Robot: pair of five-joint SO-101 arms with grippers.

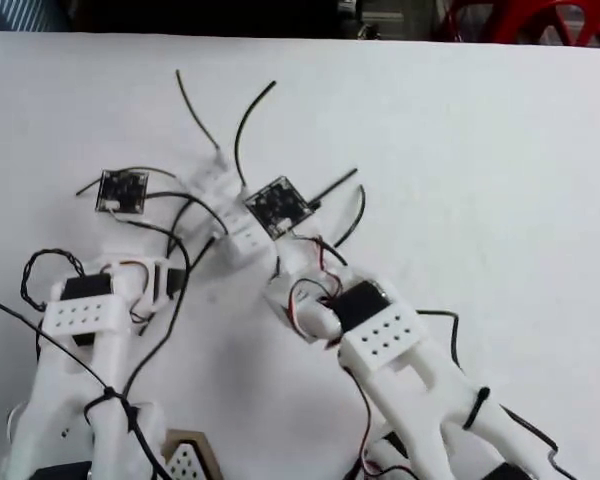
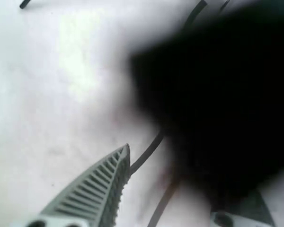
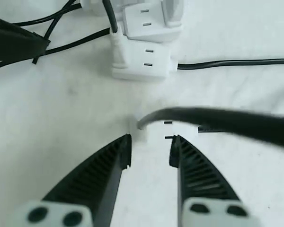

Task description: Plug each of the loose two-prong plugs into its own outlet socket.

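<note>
1. Your right gripper [image 3: 150, 151] was spread, with its two black fingers [image 3: 109, 175] apart and nothing pinched between them.
2. Just beyond its tips a small white block [image 3: 156, 132] lay on the table [image 1: 480, 150]. It had two short dark marks on its face. You could not tell from the right wrist view whether it was a plug or a socket.
3. A black cable [image 3: 217, 120] crossed over the top of that block.
4. Farther out from your right gripper sat two white outlet sockets side by side and touching, the nearer socket [image 3: 146, 59] and the farther socket [image 3: 149, 19]. Each showed a pair of slots and each had black leads running off it.
5. Your left gripper [image 1: 158, 283] hovered low over the table, under the black square board [image 1: 120, 190] mounted on your left arm. I could not tell whether it was spread or closed, since a blurred black mass [image 2: 217, 104] covered much of its wrist view.
6. A second black square board [image 1: 277, 203] was mounted on your right arm, above its gripper.
</note>
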